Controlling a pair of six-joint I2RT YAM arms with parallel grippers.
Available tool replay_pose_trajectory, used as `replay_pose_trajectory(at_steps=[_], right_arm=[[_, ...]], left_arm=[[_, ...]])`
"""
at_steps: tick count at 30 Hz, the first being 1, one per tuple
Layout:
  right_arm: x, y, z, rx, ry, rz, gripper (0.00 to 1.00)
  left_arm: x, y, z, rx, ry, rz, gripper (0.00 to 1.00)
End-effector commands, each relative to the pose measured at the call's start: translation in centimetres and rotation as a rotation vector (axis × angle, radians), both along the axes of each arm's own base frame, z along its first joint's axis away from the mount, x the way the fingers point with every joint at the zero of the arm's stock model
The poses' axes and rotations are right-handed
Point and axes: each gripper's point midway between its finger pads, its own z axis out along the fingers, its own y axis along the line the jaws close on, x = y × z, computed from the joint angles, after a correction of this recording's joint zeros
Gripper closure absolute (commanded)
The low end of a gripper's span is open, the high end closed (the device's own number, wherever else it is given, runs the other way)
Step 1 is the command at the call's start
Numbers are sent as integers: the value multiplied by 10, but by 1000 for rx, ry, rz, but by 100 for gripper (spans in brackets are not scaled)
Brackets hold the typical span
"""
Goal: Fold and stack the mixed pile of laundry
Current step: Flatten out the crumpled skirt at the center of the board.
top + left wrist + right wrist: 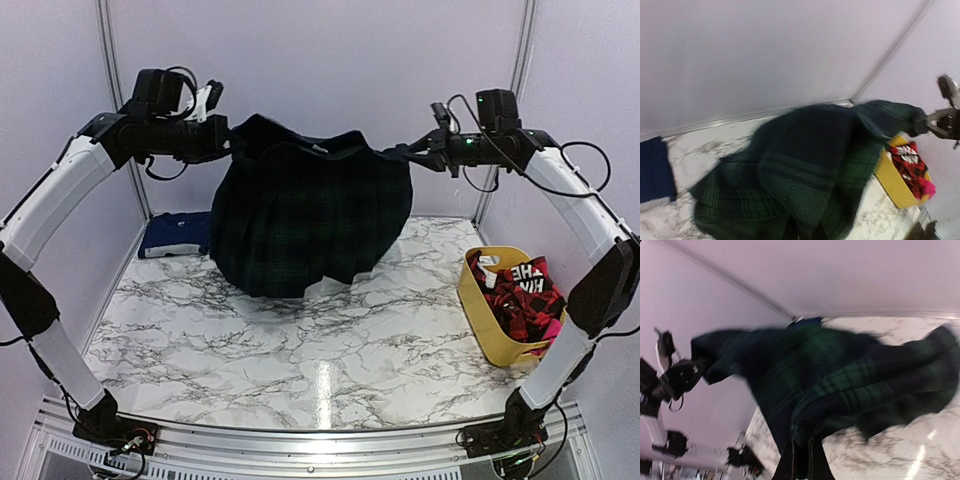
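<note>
- First, the yellow tub [476,300] stands on the right side of the bench [300,360], just beside the right arm.
- Inside the tub lies a red-and-black piece [515,295], crumpled and filling most of it; a small pink piece [551,325] shows at the near end of the tub, beside the red one.
- White letters are printed on the red-and-black piece. From the top view they appear roughly upright, and I cannot read them with certainty.
- No other writing can be read on any cloth.
- The 2 arms are raised high over the far half of the bench, with their forearms reaching inward toward each other at about the same height.
- The left gripper [228,140] is clenched on the upper left corner of the plaid garment [310,220].
- The right gripper [403,153] is clenched on the upper right corner of this garment.
- The plaid garment, dark green and navy, hangs spread between the 2 grippers; its top edge sags a little in the middle, and its lower part reaches the bench surface.
- A navy-blue cloth [175,235] lies flat on the bench at the far left, beside the plaid garment and partly behind it.
- Both wrist views are blurred.
</note>
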Motion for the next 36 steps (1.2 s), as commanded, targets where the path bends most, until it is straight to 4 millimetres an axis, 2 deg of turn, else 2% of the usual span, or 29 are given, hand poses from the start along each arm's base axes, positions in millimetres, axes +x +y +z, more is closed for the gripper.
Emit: replay_pose_trajectory(at_steps=[1,3,6,9,12,14,16,18,20,22,23,25,27,28,30,31,33,34,35,36], right_arm=[[-72,109,21,20,-80,321,100],[-87,107,28,9,-88,312,100],[-100,89,50,22,-128,254,100],[-111,86,71,73,-151,254,100],[-115,84,89,106,-169,243,100],[-113,83,94,107,-180,237,100],[-101,79,87,87,-176,210,100],[-76,66,70,67,-144,156,100],[-42,45,52,70,-114,89,100],[-5,25,44,106,-107,35,100],[16,15,46,129,-117,7,100],[50,13,57,162,-152,5,100],[81,13,74,177,-193,-5,100],[91,13,90,211,-227,5,100],[97,11,122,320,-263,37,100],[93,11,136,353,-299,55,100],[74,8,158,370,-363,73,100],[63,8,161,361,-386,83,100],[54,6,154,336,-383,79,100],[56,4,122,291,-327,64,100]], left_arm=[[-61,-85,38,-57,-88,-351,100],[-75,-86,44,-74,-95,-392,100],[-90,-72,56,-68,-134,-378,100],[-103,-61,72,-79,-177,-373,100],[-110,-56,87,-99,-206,-371,100],[-107,-53,90,-95,-213,-351,100],[-94,-49,83,-59,-217,-296,100],[-68,-43,65,-7,-197,-206,100],[-33,-32,46,34,-160,-91,100],[7,-18,32,31,-126,10,100],[27,-13,34,1,-127,44,100],[65,-8,35,-58,-118,76,100],[94,-6,51,-120,-156,80,100],[103,-4,65,-160,-188,83,100],[104,0,99,-233,-271,74,100],[98,2,115,-257,-311,54,100],[77,-2,133,-271,-361,-13,100],[66,-5,132,-257,-370,-53,100],[50,-6,130,-236,-377,-87,100],[44,-8,111,-193,-355,-113,100]])
